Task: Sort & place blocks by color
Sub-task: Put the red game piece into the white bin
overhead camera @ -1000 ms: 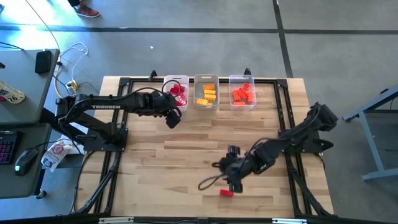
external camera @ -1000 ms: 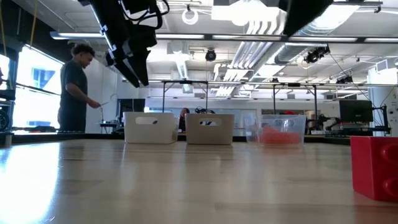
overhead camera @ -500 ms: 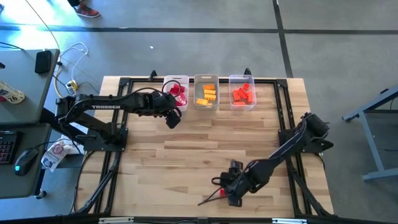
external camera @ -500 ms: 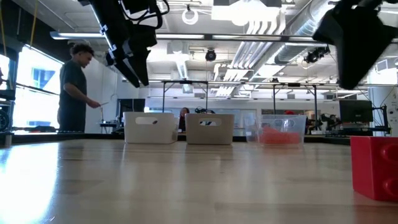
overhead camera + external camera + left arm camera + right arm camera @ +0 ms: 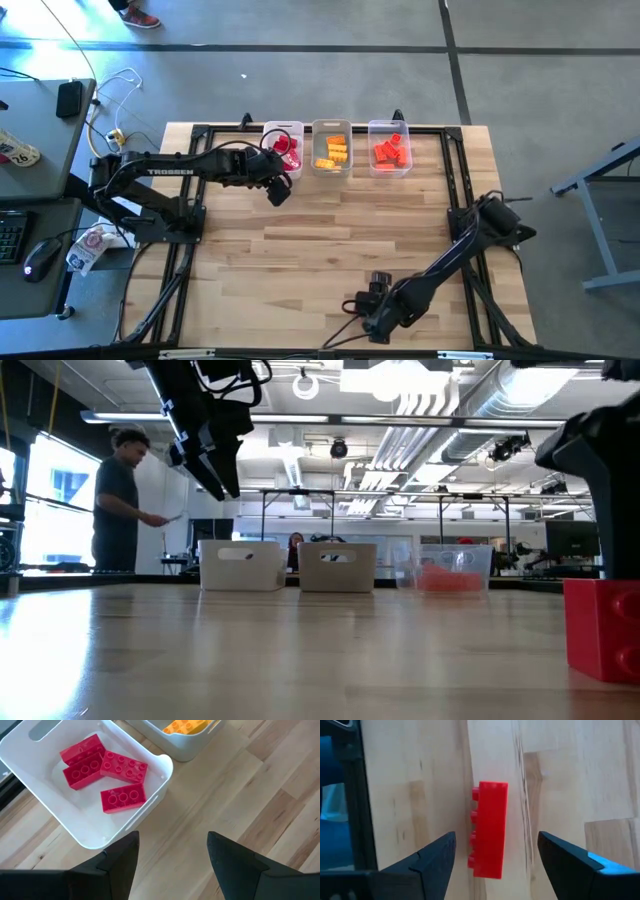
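Note:
One red block [image 5: 489,830] lies on its side on the wood near the table's near edge, studs facing sideways. It also shows at the right edge of the low view [image 5: 603,628]. My right gripper [image 5: 495,845] hovers over it, open, one finger on either side and apart from it. In the high view the right gripper [image 5: 375,318] hides the block. My left gripper [image 5: 278,190] hangs open just in front of the left bin [image 5: 160,780], which holds several red blocks [image 5: 107,777].
Three bins stand in a row at the far edge: red blocks in the left bin [image 5: 284,148], yellow-orange in the middle [image 5: 331,148], orange-red in the right [image 5: 390,148]. A black frame [image 5: 200,250] runs along the table's sides. Bare wood [image 5: 320,230] lies between the arms. A person [image 5: 120,500] stands beyond the table.
My right gripper has moved toward the table's near edge and come down over the red block, which it now covers in the high view. My left arm has kept still.

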